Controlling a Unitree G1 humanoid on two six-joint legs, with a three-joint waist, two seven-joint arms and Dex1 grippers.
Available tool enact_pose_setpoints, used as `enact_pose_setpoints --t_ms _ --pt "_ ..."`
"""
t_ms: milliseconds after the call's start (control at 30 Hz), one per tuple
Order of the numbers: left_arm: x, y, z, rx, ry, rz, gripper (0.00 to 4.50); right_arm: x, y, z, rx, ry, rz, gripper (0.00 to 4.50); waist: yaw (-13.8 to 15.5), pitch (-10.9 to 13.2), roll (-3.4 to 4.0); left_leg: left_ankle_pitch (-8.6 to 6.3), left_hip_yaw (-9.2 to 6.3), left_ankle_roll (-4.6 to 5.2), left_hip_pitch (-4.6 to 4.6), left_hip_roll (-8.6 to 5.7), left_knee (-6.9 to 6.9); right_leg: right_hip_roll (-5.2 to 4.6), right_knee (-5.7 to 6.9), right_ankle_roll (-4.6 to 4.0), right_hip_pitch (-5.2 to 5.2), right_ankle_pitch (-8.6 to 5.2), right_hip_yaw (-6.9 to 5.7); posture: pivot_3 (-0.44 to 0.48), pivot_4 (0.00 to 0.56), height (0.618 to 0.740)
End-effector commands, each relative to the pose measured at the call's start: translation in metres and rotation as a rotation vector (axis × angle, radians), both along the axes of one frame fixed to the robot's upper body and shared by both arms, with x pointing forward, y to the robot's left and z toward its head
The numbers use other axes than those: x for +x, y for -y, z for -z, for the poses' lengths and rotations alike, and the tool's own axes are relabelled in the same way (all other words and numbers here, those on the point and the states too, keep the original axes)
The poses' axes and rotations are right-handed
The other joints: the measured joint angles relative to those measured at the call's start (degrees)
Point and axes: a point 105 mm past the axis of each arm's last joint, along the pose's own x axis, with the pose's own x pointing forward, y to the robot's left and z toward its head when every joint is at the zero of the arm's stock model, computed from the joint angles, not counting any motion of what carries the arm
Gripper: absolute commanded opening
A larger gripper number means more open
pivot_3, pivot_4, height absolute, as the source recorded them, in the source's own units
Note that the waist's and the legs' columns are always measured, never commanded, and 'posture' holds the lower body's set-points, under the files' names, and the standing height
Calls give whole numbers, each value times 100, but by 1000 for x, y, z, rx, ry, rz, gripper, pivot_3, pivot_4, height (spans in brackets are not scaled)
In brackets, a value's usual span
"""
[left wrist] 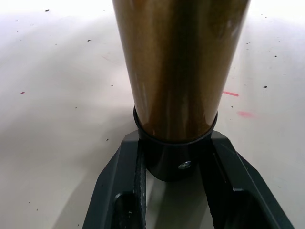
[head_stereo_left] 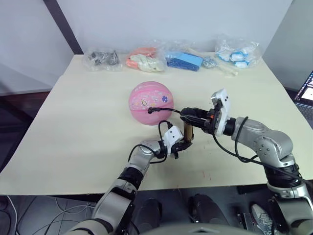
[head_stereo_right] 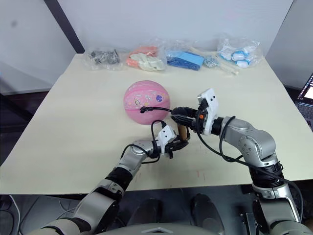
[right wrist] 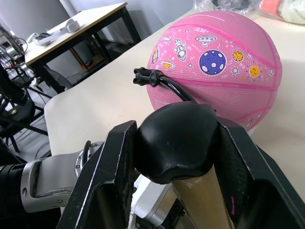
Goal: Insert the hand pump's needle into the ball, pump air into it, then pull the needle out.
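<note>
While the left pincer [head_stereo_left: 182, 145] clamps the hand pump [head_stereo_left: 188, 133] base and the right pincer [head_stereo_left: 188, 116] its top cap, the barrel stands upright on the worktop [head_stereo_left: 88, 122]. Hose tip [head_stereo_left: 150, 110] lies just beside the ball [head_stereo_left: 150, 103], ball-side of the right pincer; needle too small to tell.

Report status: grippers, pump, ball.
Left gripper shut on hand pump base; right gripper shut on its black handle. Hose end beside ball, needle not visibly inserted. Nothing blocking.

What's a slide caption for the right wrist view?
Right gripper clamps the hand pump handle; hose tip beside the pink ball.
</note>
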Motion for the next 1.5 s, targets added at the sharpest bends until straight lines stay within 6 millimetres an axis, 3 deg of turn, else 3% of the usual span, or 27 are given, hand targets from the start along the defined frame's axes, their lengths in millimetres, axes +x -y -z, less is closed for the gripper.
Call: enact_pose_setpoints --t_ms 33,200,467,567,700,833,1067,1267,1400,1500 --pt "-17 -22 41 98 -150 -40 1063 -7 1 -30 33 12 -40 1777 6 11 0 0 0 0 -2 0 0 0 0 0 -1 0 1 0 150 740" --pt "-17 -20 41 96 -151 -37 1063 -12 4 -87 75 116 -55 1777 38 45 26 0 -6 0 -38 -2 0 -3 0 -2 -31 1 -5 0 150 740" --pt "-16 -18 41 97 -153 -36 1063 -22 15 -154 106 236 -71 1777 42 78 49 1 0 1 -52 -8 8 -10 7 0 -41 3 -2 0 150 740" --pt "-16 -18 41 97 -154 -36 1063 -24 16 -165 108 246 -70 1777 46 82 43 1 -12 1 -59 -6 8 -8 7 -1 -45 3 -13 0 150 740" --pt "-16 -18 41 97 -154 -36 1063 -24 17 -164 101 235 -66 1777 50 82 45 1 -10 2 -95 -8 23 -11 9 -21 -68 16 -13 0 150 740" --pt "-16 -18 41 95 -154 -35 1063 -16 16 -128 58 140 -48 1777 51 78 38 1 -10 2 -99 -11 31 -16 7 -20 -67 17 -15 0 150 740" --pt "-16 -20 40 96 -151 -39 1063 -13 3 -42 -85 -5 -42 1777 31 56 40 1 -5 2 -87 -7 32 -9 21 1 -64 4 -9 0 150 740" --pt "-16 -20 40 95 -151 -42 1063 -17 -16 6 -65 -88 -62 1777 19 23 20 1 -6 2 -55 0 30 3 23 1 -43 2 -8 0 150 740" --pt "-16 -20 39 93 -150 -43 1063 -25 -18 77 -166 -207 -60 1777 9 -10 -6 0 1 1 4 1 2 3 1 0 5 0 -2 0 150 740" --pt "-15 -21 39 94 -149 -46 1063 -29 -19 89 -186 -209 -78 1777 -9 -33 -4 0 3 1 12 3 -5 3 -2 -5 9 -4 -1 0 150 740"
